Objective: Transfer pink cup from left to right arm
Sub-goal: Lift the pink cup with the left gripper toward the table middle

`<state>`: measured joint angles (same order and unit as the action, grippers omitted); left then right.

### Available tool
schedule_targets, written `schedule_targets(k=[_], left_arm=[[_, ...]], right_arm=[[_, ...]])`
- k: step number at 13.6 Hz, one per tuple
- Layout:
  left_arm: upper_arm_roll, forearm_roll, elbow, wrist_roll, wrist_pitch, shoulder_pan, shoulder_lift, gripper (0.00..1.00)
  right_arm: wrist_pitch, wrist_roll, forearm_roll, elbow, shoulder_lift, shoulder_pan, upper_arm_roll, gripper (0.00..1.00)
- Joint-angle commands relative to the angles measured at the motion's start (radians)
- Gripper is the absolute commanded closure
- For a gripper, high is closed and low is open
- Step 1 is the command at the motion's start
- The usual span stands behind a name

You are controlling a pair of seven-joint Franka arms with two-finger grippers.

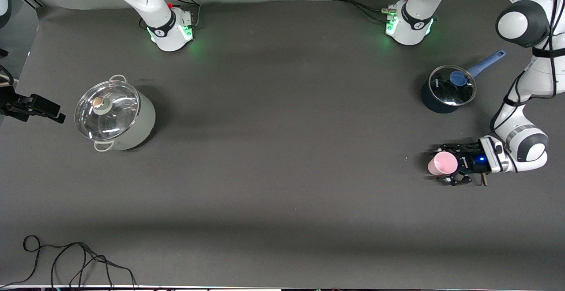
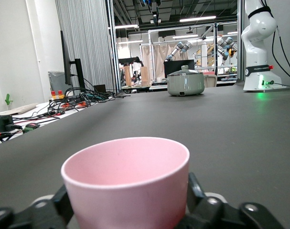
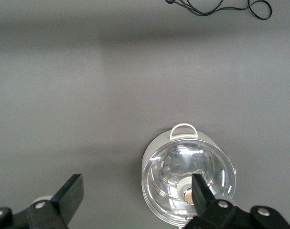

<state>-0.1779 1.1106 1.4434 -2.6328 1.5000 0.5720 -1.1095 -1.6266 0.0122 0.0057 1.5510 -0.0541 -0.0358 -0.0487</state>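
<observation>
Jaws of my left gripper (image 1: 446, 165) stand around the pink cup (image 1: 442, 164), one on each side of it, and the cup sits between them with its open mouth up. In the left wrist view the cup (image 2: 127, 183) fills the foreground and dark fingers (image 2: 198, 193) flank its wall; whether they press on it I cannot tell. Cup and gripper are low at the surface (image 1: 282, 180), near the edge at my left arm's end. My right gripper (image 1: 33, 107) hangs over the edge at the right arm's end, its jaws spread wide apart with nothing between them; its wrist view looks straight down between the two fingers (image 3: 66, 195).

I count one cup and two pots. One pale pot (image 1: 115, 114) with a glass lid and two loop handles stands toward the right arm's end, just beside my right gripper. One dark blue saucepan (image 1: 446, 91), with a glass lid and a blue handle, stands toward the left arm's end, farther from the front camera than the cup. One loose black cable (image 1: 75, 260) lies coiled at the corner nearest the front camera, at the right arm's end.
</observation>
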Motion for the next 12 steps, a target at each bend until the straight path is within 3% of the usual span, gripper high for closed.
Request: schedule_targets(k=[1,4,7,9,12], left_arm=[[0.008,0.025,-0.003,-0.016,0.002,-0.020,-0.001,1.00],[0.008,0.008,-0.003,-0.038,-0.015,-0.026,-0.003,1.00],[0.002,0.029,0.003,-0.062,-0.023,-0.128,0.000,1.00],[-0.035,0.131,0.003,-0.064,-0.006,-0.213,0.002,1.00],[-0.063,0.390,-0.001,-0.064,0.098,-0.394,0.005,1.00]], right_arm=[[0.022,-0.020,0.016,-0.031,-0.012,0.014,-0.017,0.00],[0.022,-0.018,0.016,-0.034,-0.010,0.014,-0.019,0.00],[0.024,-0.020,0.017,-0.040,-0.010,0.016,-0.019,0.00],[0.025,-0.020,0.016,-0.040,-0.009,0.020,-0.019,0.00],[0.039,-0.038,0.016,-0.042,-0.007,0.022,-0.017,0.00]])
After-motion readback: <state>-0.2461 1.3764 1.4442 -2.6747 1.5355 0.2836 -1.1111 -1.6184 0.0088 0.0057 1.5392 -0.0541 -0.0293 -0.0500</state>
